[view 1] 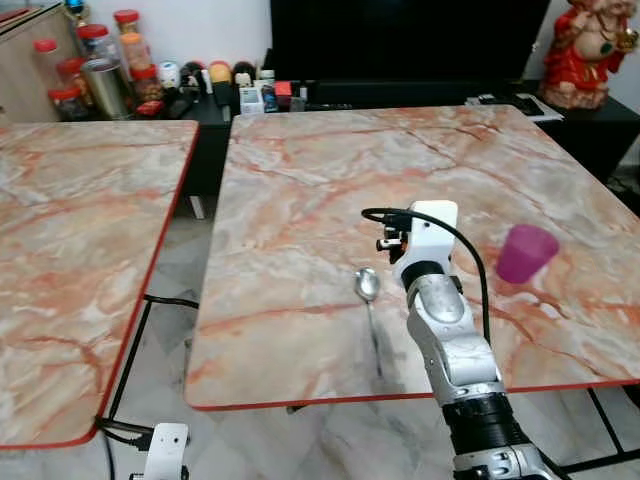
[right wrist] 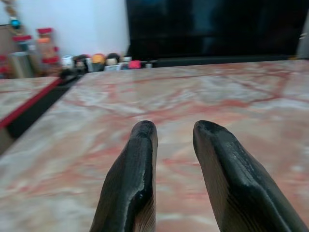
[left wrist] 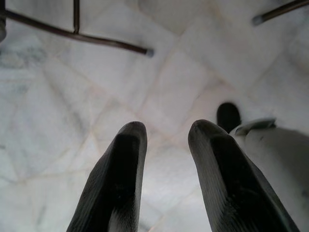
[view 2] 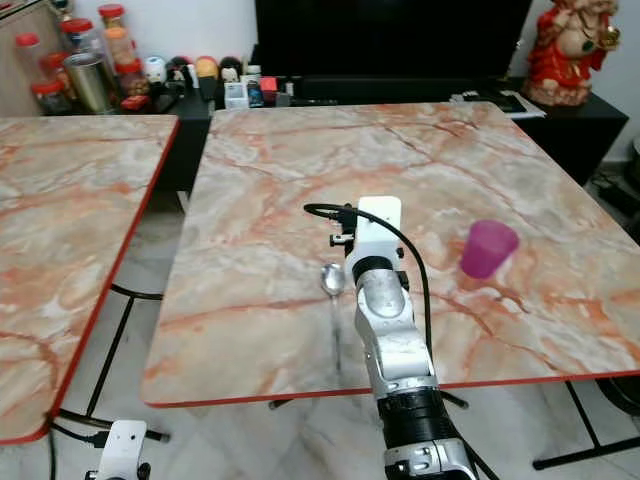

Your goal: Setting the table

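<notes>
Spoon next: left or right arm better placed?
Right, probably. The right gripper is open, extended over the table, with the spoon lying just beside its wrist. The left gripper hangs low, pointing at the floor.

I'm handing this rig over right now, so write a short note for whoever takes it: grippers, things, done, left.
Right gripper: jaws open, empty, held out over the marble table.
Left gripper: jaws open, empty, hanging over the floor.
Spoon: flat on the table near its front edge, just left of the right arm.
Purple cup: upright, right of the arm.
Done: spoon and cup set out.
Left: cannot tell.
</notes>
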Available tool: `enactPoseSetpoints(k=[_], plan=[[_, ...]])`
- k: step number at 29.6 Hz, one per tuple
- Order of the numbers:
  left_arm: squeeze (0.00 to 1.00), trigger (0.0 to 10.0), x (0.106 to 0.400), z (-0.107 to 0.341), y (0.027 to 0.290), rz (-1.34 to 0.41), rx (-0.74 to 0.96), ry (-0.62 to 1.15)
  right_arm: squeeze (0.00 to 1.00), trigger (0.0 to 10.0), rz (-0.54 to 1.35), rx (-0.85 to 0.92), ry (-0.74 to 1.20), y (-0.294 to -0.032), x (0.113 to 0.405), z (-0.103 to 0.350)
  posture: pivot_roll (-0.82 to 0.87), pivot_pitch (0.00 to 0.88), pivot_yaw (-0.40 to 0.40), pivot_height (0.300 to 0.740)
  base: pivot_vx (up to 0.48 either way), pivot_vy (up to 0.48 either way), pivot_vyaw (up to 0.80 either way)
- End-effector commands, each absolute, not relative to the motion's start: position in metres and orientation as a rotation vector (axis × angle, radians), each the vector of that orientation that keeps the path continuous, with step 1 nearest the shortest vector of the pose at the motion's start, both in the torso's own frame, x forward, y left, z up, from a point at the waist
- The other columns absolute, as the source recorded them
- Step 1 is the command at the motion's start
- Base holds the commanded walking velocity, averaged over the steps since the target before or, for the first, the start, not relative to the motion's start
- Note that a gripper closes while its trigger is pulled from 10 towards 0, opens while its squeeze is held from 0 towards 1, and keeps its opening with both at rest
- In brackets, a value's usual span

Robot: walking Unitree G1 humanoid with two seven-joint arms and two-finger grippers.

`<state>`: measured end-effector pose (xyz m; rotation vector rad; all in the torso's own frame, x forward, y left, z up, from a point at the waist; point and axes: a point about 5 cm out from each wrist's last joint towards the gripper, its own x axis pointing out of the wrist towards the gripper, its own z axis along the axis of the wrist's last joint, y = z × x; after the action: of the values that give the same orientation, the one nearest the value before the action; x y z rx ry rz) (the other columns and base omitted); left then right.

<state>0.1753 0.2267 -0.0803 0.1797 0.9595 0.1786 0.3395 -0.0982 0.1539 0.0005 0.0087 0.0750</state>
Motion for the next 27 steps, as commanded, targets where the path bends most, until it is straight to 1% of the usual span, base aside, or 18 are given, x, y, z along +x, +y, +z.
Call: enactPoseSetpoints(k=[1,19,23,27], plan=[[0.00,10.0,0.177,-0.077,0.236,0.207,0.194,0.951,0.00,10.0,0.071,-0.001,-0.003,-0.099,0.341,0.155,-0.04,0.000,0.012,0.736,0.000,0.255,0.00],[0.00,10.0,0.185,-0.073,0.236,0.196,0.194,0.928,0.00,10.0,0.040,0.014,-0.003,-0.102,0.343,0.154,-0.04,0.005,0.029,0.736,0.000,0.000,0.00],[0.00,10.0,0.187,-0.073,0.235,0.192,0.199,0.927,0.00,10.0,0.037,0.017,-0.001,-0.102,0.344,0.154,-0.04,0.011,0.031,0.736,0.000,0.430,0.00],[0.00,10.0,0.188,-0.072,0.236,0.187,0.208,0.917,0.00,10.0,0.032,0.020,-0.002,-0.103,0.345,0.154,-0.04,0.015,0.036,0.736,0.000,0.000,0.00]])
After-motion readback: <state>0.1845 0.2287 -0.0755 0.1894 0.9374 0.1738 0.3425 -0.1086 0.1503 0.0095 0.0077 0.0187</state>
